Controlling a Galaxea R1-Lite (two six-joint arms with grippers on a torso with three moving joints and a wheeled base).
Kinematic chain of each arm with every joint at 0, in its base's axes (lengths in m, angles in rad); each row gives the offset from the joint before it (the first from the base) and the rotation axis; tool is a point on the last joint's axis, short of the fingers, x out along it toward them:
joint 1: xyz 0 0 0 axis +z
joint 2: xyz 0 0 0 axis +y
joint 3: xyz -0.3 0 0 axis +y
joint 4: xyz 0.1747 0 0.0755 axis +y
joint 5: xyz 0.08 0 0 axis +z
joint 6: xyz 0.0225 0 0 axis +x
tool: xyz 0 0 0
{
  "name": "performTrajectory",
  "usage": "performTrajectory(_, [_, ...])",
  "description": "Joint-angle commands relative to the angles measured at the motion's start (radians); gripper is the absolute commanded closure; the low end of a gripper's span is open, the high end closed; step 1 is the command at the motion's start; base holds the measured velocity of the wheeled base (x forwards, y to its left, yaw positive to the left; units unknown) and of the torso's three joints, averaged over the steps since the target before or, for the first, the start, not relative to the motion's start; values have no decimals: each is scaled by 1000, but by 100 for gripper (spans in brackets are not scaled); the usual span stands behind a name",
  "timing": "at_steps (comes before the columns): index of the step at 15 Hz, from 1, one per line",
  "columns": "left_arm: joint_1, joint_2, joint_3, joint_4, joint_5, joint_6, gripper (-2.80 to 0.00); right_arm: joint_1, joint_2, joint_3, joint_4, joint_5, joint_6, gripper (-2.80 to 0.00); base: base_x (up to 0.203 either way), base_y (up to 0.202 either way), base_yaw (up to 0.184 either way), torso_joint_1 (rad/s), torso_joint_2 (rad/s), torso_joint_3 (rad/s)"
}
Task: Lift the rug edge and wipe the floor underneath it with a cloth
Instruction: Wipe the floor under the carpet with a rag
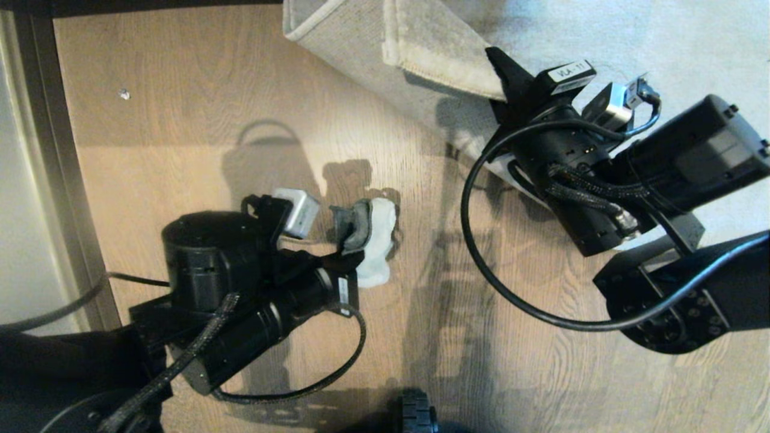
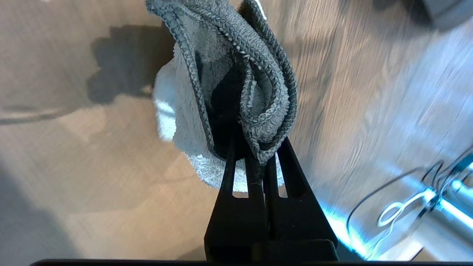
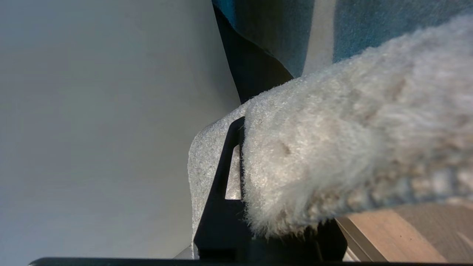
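My left gripper (image 1: 356,239) hangs well above the wood-grain floor (image 1: 198,144), shut on the cloth (image 1: 380,237), a pale blue-grey fluffy bundle with a darker grey side. In the left wrist view the black fingers (image 2: 236,173) pinch the folded cloth (image 2: 236,74) well above the planks (image 2: 92,177). My right gripper (image 1: 504,84) is shut on the rug edge (image 1: 439,57) and holds it lifted and folded back, so the beige backing shows. In the right wrist view the fluffy rug edge (image 3: 332,140) covers one finger of the gripper (image 3: 255,129); the other finger (image 3: 225,166) lies against the backing.
A dark baseboard strip (image 1: 57,156) and a pale wall (image 1: 18,210) run down the left side. A small white speck (image 1: 124,94) lies on the planks far left. The rest of the rug (image 1: 662,36) covers the upper right. A black wheel (image 1: 418,415) shows at the bottom.
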Motion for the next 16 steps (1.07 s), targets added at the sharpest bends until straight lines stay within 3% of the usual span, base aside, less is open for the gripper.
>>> performTrajectory(1, [-13, 82, -66, -8, 21, -25, 0, -8, 2, 1, -47, -1, 7, 0, 0, 0, 0, 0, 0, 0])
performTrajectory(7, [-42, 183, -191, -9, 133, -120, 0, -21, 2, 2, -47, -3, 9, 0, 0, 0, 0, 0, 0, 0])
performTrajectory(12, [-29, 257, -300, -9, 166, -143, 0, -25, 2, 2, -47, -1, 9, 0, 0, 0, 0, 0, 0, 0])
performTrajectory(16, [24, 323, -441, -9, 207, -154, 0, -28, 2, 1, -47, -3, 7, 0, 0, 0, 0, 0, 0, 0])
